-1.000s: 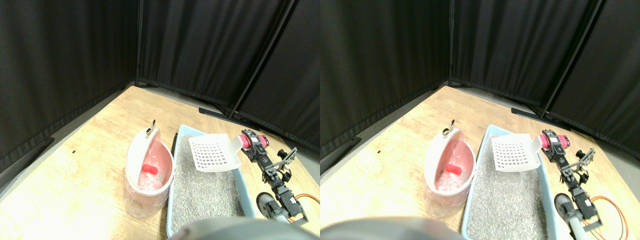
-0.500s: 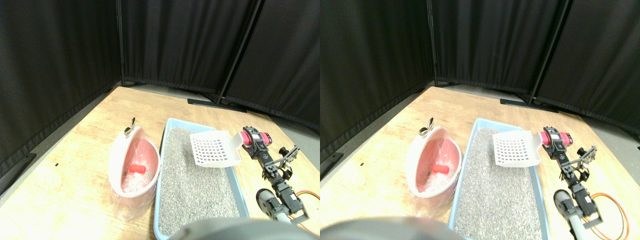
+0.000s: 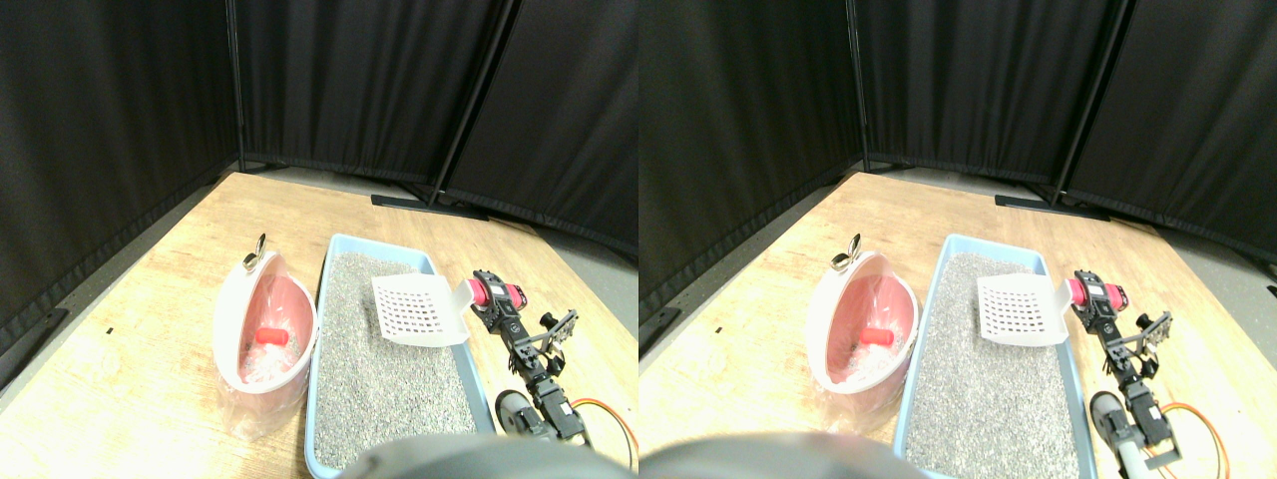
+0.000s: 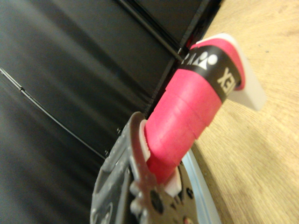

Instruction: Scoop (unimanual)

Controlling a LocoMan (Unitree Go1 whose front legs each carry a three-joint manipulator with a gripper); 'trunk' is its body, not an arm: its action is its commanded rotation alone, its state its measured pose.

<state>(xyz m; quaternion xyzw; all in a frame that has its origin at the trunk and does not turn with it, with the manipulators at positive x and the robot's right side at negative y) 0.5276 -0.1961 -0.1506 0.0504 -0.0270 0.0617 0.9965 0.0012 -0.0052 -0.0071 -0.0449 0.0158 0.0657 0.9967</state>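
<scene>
The white slotted scoop is hanging above the grey litter in the blue tray, its long axis running from the right gripper away toward the pink bin. Its open mouth is pointing away from the gripper, and its pink-wrapped handle is reaching back into the gripper. In the wrist view the jaws are closing round that handle, which is sitting in the dark jaw frame with its black-banded end sticking out past it.

The scoop's underside is facing away from both cameras, and whether its front lip is touching the litter cannot be told. The tray's near end and the manipulator's base are cut off behind the blur at the lower edge. A small red object is lying inside the bin, beyond the scoop from the gripper.

Open litter is lying beyond the scoop and nearer the robot. The tray's right rim is running just beside the gripper, with bare wooden floor outside it and black curtains well beyond.
</scene>
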